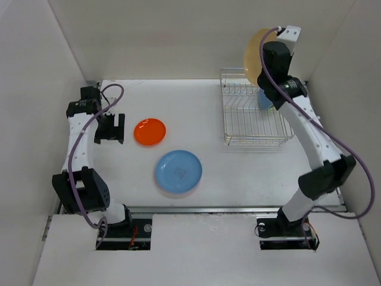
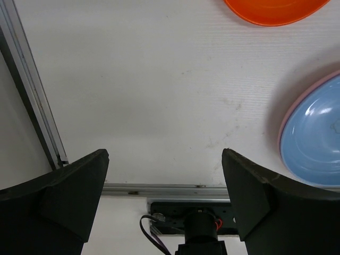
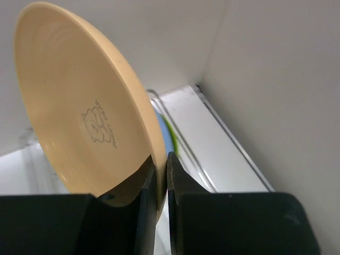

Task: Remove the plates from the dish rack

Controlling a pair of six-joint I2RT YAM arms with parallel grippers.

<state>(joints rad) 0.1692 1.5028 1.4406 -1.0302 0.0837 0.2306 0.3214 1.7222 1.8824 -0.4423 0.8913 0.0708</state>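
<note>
- The top view alone shows the full layout. The dish rack (image 1: 256,125) stands on the table (image 1: 208,107) at its far right, in front of the right arm.
- The right end effector (image 3: 161,164) is raised above the rack's far end and pinches the rim of a tan plate (image 3: 79,106). The plate is held on edge in the air, clear of the wires.
- Only the right wrist view shows that grip close up. The two fingers are nearly together, with the plate's rim between them.
- That view also shows a small printed bear-like figure (image 3: 98,125) with a line of tiny lettering on the plate's face. The lettering is too small to read.
- In the top view a blue dish (image 1: 265,100) sits in the rack beside the right arm. The wrist view gives only blue and green slivers behind the tan plate.
- The left end effector (image 2: 164,154) hangs over bare table at the left with its jaws wide and nothing between them.
- An orange plate (image 1: 149,131) lies just beside it, and a blue plate (image 1: 178,171) lies nearer the arm bases. The two plates lie apart from each other.
- Only the left wrist view shows a pinkish edge along the blue plate's rim.
</note>
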